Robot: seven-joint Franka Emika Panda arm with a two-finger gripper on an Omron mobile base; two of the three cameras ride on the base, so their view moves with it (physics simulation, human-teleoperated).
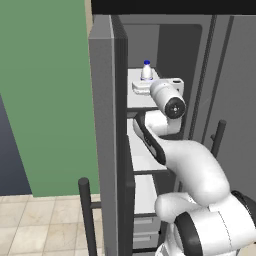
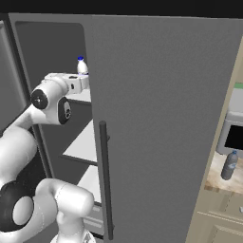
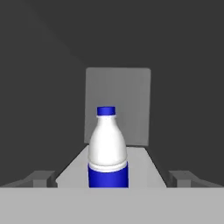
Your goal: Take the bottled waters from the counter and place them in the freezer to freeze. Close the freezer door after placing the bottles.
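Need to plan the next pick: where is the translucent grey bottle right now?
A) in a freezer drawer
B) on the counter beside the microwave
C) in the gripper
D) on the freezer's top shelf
B: the grey bottle stands on the counter beside the microwave; only the white bottle is shelved.

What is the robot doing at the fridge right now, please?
It is loading water bottles into the open freezer. The white bottle stands upright on the top shelf, and the open tool is right in front of it, not gripping it. The grey bottle waits on the counter.
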